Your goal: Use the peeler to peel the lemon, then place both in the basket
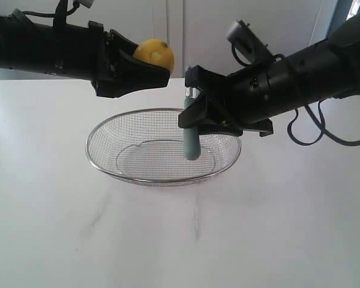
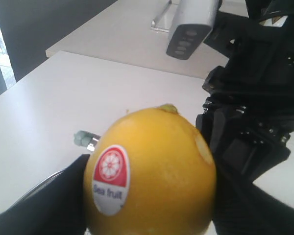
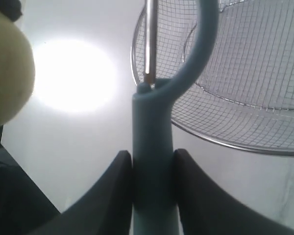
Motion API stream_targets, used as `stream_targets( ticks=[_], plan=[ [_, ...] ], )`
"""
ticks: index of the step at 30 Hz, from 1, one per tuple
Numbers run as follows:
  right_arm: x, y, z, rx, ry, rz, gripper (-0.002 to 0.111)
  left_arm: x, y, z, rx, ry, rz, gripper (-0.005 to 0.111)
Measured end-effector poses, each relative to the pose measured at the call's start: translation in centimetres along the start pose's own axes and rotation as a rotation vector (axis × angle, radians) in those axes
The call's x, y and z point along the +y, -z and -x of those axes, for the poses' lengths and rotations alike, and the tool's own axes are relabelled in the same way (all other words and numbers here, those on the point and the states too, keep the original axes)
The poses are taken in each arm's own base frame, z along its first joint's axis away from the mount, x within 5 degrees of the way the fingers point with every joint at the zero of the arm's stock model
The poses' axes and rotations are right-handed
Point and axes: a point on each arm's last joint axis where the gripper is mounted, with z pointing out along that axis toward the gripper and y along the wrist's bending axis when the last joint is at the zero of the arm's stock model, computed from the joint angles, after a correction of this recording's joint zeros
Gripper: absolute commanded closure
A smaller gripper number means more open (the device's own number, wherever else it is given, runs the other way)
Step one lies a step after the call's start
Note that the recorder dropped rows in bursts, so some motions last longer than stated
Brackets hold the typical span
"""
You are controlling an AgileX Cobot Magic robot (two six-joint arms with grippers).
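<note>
our left gripper clamps the lemon, our right gripper pinches the peeler by its handle, so we should lay the blade flat on the skin over the basket.

On the table, the basket. Above its back rim, in the left gripper, the lemon. Just right, over the basket, upright in the right gripper, the peeler.

The lemon has a sticker on its skin. The sticker is a red and white oval with a white edge. Red letters on its white lower part say "Sea fruit". Above the words is a small white round sign like a cut fruit slice.
</note>
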Motion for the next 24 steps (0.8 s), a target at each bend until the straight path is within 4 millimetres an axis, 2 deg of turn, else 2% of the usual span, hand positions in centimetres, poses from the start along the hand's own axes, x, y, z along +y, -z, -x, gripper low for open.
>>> stream_targets(
  ticks=[6, 16, 24],
  plan=[
    [-0.4, -0.8, -0.1, 0.034, -0.006, 0.019, 0.108, 0.0, 0.0, 0.0, 0.0, 0.0, 0.0, 0.107],
    [0.8, -0.9, -0.2, 0.04, 0.016, 0.167, 0.108, 0.0, 0.0, 0.0, 0.0, 0.0, 0.0, 0.107],
    [0.9, -0.8, -0.1, 0.036, 0.017, 0.187, 0.108, 0.0, 0.0, 0.0, 0.0, 0.0, 0.0, 0.107]
  ],
)
